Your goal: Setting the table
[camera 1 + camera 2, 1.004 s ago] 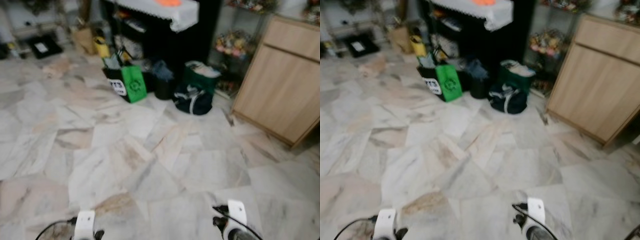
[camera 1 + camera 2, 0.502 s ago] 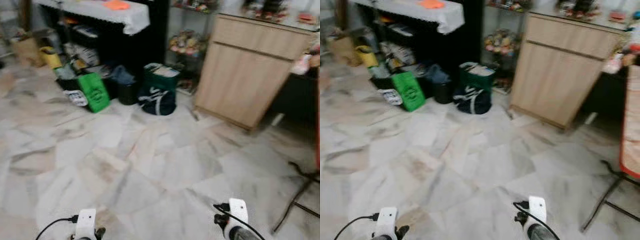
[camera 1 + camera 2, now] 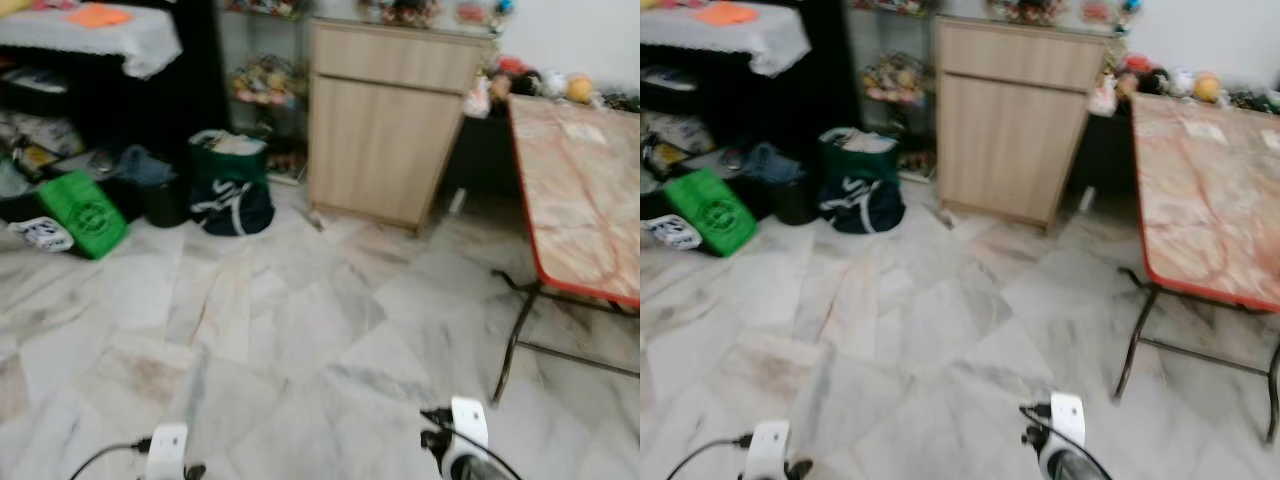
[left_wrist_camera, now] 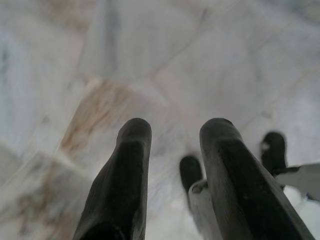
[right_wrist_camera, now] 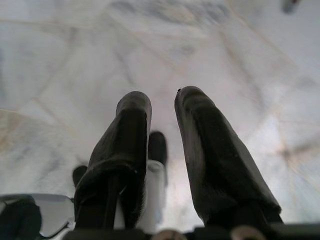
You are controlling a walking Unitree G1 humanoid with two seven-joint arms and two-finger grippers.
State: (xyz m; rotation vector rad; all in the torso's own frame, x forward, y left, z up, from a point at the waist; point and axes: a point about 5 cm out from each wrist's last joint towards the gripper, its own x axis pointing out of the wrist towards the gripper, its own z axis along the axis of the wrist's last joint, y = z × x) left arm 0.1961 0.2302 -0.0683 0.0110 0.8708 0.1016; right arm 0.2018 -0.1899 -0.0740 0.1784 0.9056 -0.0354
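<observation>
Folding table on the right of the room

The table (image 3: 575, 200) stands on the right side of the scene, running from the near right toward the far wall. Its top is marbled pink and cream with a red edge, level, and carried on thin dark metal legs (image 3: 510, 340) on the pale marble floor. Small blurred items sit at its far end; they cannot be made out.

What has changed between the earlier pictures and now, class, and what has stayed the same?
The camera has swung right: the green bag and wooden cabinet slid left in the picture, and a red-edged table has come into sight. Nothing was taken hold of or let go. Both arms stay low, tools over bare marble floor.
</observation>
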